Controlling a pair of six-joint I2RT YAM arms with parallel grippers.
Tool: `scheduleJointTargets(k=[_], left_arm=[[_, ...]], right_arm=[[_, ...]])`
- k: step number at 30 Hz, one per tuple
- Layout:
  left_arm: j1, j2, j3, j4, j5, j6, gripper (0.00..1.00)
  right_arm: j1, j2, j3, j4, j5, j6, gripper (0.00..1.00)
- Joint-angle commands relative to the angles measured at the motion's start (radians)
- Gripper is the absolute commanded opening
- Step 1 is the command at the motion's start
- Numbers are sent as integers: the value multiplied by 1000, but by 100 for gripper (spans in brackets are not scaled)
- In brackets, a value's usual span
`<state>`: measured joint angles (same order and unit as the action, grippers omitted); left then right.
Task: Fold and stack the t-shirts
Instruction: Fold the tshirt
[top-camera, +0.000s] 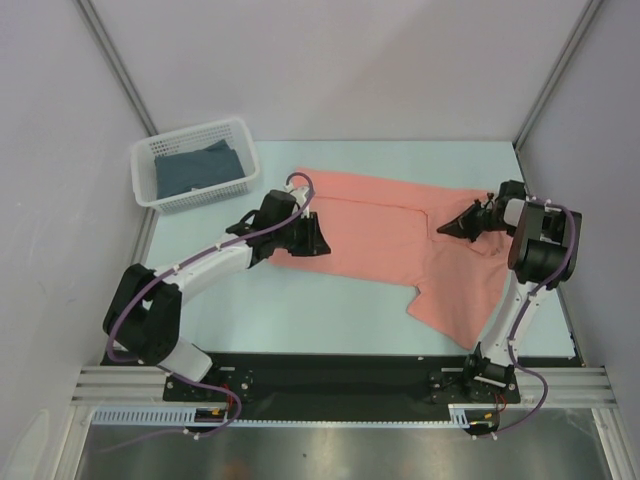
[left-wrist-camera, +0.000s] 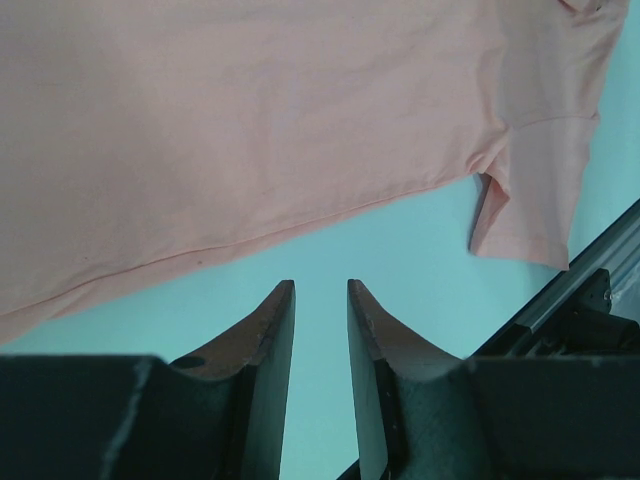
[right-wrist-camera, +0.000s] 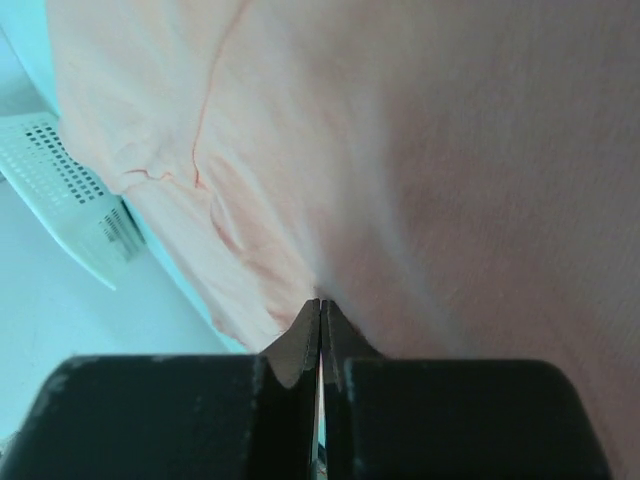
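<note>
A salmon-pink t-shirt (top-camera: 380, 235) lies spread across the middle and right of the teal table, one sleeve hanging toward the near edge. My right gripper (top-camera: 446, 228) rests on its right part and is shut, its tips (right-wrist-camera: 320, 303) resting on the pink cloth (right-wrist-camera: 400, 150), holding nothing. My left gripper (top-camera: 318, 240) sits at the shirt's left edge. In the left wrist view it (left-wrist-camera: 320, 285) stands open by a narrow gap over bare table, just short of the pink hem (left-wrist-camera: 250, 130), holding nothing. A dark slate-blue t-shirt (top-camera: 195, 170) lies in the basket.
The white lattice basket (top-camera: 146, 160) stands at the back left corner of the table and shows at the left edge of the right wrist view as the basket (right-wrist-camera: 60, 190). Grey walls enclose the table. A metal rail (top-camera: 340, 380) runs along the near edge.
</note>
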<state>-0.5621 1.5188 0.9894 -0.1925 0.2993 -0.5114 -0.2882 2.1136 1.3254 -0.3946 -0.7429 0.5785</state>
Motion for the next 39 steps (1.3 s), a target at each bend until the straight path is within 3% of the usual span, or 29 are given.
scheduleJointTargets(k=[1,5,8,9,16,25,31,39], left_arm=[[8,-48,22,-10,-3,24,33],[14,-51,23,-19,-2,28,33],[30,-48,37,-31,3,39,33],[39,-45,40,-42,4,45,34],[90,-52,38,-58,23,59,33],[168,-91,-15,-61,55,47,34],[226,-109,-69,-54,80,34,34],[277,-121,-81,-76,67,50,34]], right_arm=[[-28,-4,-14,71,-62,35,0],[-100,-1,-81,85,-50,5,2],[-134,-1,-72,37,-52,-51,13],[-138,-18,-66,8,-40,-72,22],[-150,-165,-92,-75,-15,-117,28],[-241,-147,-150,-24,-1,-107,28],[-278,-118,-144,-115,114,-200,29],[-289,-263,-106,-152,100,-161,30]])
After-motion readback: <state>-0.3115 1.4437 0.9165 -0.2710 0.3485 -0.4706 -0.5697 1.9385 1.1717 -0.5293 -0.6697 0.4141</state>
